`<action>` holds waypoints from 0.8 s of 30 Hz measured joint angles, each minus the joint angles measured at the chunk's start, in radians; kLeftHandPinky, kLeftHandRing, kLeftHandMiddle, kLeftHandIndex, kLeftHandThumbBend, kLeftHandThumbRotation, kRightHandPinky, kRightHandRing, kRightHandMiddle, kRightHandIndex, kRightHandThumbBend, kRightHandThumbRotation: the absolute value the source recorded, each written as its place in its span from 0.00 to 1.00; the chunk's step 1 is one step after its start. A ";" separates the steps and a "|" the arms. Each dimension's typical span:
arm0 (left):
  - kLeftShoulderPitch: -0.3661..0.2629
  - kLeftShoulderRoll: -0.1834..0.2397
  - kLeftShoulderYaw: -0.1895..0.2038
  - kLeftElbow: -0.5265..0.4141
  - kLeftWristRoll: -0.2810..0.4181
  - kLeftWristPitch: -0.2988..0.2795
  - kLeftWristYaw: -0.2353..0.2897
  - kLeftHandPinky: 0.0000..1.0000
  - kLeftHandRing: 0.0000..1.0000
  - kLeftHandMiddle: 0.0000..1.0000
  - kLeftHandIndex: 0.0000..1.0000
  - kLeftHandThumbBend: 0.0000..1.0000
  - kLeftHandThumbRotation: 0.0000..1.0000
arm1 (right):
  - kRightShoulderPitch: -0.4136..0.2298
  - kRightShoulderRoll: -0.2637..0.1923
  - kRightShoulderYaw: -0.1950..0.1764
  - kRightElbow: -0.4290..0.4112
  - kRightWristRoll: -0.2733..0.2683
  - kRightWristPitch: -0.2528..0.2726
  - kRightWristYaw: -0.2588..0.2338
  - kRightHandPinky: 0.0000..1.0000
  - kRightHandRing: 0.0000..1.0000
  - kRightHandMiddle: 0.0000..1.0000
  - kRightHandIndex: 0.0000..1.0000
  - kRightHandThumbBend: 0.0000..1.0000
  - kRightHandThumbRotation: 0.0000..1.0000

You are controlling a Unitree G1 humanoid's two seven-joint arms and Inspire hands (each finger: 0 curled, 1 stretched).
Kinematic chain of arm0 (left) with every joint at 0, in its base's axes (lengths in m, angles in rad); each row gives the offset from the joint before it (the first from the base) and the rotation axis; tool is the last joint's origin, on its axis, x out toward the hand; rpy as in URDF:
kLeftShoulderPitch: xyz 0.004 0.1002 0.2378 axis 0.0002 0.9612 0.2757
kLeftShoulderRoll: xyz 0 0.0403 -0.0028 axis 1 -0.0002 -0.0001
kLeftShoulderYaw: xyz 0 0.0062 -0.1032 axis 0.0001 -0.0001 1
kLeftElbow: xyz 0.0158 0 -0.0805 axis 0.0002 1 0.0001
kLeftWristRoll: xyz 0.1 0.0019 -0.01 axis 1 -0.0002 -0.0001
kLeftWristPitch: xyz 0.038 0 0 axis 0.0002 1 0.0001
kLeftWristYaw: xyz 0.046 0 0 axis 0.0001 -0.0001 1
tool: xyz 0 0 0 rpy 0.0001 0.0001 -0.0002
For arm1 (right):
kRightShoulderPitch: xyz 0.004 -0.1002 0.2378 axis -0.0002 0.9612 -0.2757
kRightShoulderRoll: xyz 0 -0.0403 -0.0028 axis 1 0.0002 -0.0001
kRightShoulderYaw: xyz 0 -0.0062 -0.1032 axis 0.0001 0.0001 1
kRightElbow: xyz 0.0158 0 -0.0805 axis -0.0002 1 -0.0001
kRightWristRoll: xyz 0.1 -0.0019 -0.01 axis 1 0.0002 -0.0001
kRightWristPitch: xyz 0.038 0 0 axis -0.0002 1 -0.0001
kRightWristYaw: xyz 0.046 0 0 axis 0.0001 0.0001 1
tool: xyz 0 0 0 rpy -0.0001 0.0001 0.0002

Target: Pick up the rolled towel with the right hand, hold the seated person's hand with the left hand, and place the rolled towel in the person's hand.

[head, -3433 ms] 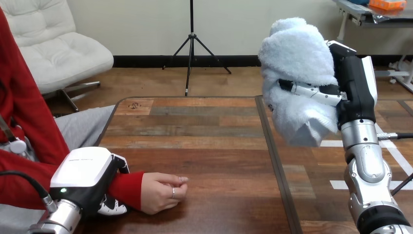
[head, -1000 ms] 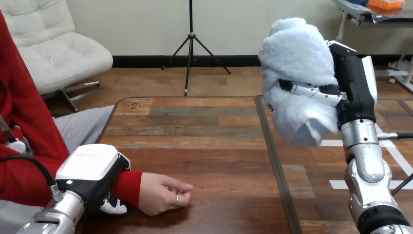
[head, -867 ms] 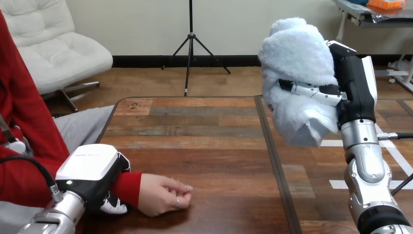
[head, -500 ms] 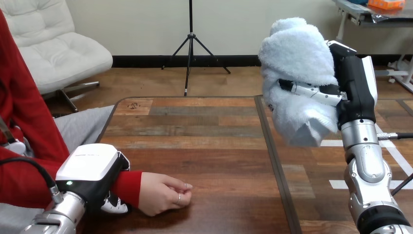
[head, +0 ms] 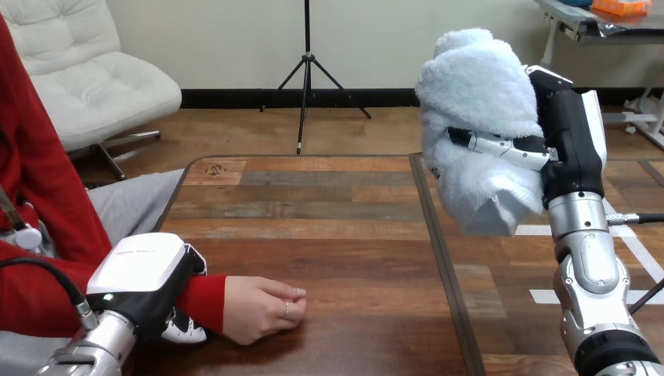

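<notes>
The right hand (head: 574, 133) is raised well above the right half of the table (head: 337, 227), palm turned toward the left side. Its fingers (head: 501, 149) are curled across the middle of the rolled towel (head: 478, 94), clamping it against the palm. The rolled towel, pale blue and fluffy, stands roughly upright in that grasp, clear of the surface, with a loose end hanging below the fingers. Near the table's near-left corner the left hand (head: 141, 270) sits over the person's wrist (head: 205, 301), which is covered by a red sleeve. The hand's white back faces up, and its black-and-white fingers (head: 186, 333) show curled under the sleeve on the side toward the near edge, wrapped round the wrist. The person's hand (head: 254, 309) reaches out of that grasp toward the table's middle, resting on the wood close to the near edge, its own fingers loosely curled in. The rolled towel and the person's hand are well apart
</notes>
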 measured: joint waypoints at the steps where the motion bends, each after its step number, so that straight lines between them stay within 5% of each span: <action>1: 0.000 0.000 0.000 0.002 -0.004 -0.001 0.003 0.18 0.25 0.30 0.30 0.65 0.00 | 0.000 0.000 0.000 0.000 0.000 0.000 0.000 0.23 0.29 0.36 0.41 0.80 0.00; 24: 0.032 0.002 0.012 0.024 -0.041 -0.046 0.075 0.21 0.25 0.30 0.31 0.63 0.00 | 0.000 0.000 0.000 0.000 -0.002 0.000 -0.002 0.23 0.28 0.36 0.41 0.81 0.00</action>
